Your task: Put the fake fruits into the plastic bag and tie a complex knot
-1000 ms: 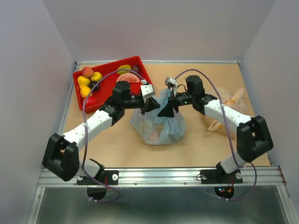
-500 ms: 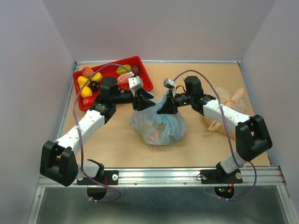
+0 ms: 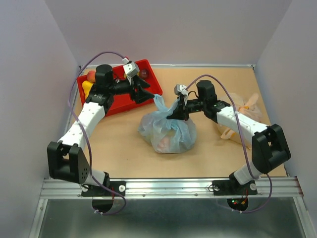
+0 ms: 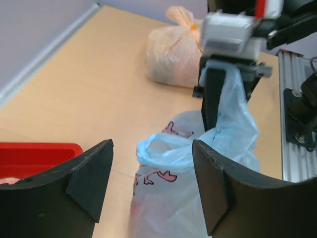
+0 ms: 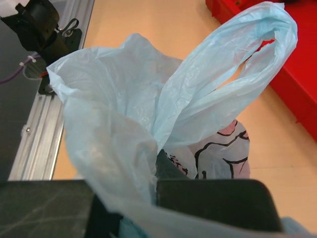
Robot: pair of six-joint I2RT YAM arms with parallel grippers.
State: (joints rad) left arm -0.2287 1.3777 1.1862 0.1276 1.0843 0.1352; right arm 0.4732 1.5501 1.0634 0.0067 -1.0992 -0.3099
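Note:
The light-blue plastic bag (image 3: 166,133) stands mid-table with pale fruit shapes showing through its film. One handle loop (image 3: 159,102) sticks up free on its left. My right gripper (image 3: 178,112) is shut on the bag's upper film, which drapes over its fingers (image 5: 213,198) in the right wrist view. My left gripper (image 3: 142,92) is open and empty, hanging over the near right end of the red tray (image 3: 154,87), apart from the bag (image 4: 198,168). Fake fruits lie in the tray: a peach (image 3: 90,76), yellow pieces (image 3: 86,88) and a dark plum (image 3: 143,73). No knot shows on the light-blue bag in any view.
A pale orange-beige bag (image 3: 237,116), tied shut, lies at the right beside the right arm. Grey walls close in the table at the back and both sides. The metal rail (image 3: 168,186) with the arm bases runs along the near edge.
My left gripper has opened, let go of the bag's handle and swung back-left to the tray. My right gripper has shut on the bag's upper film. The freed handle loop now stands up.

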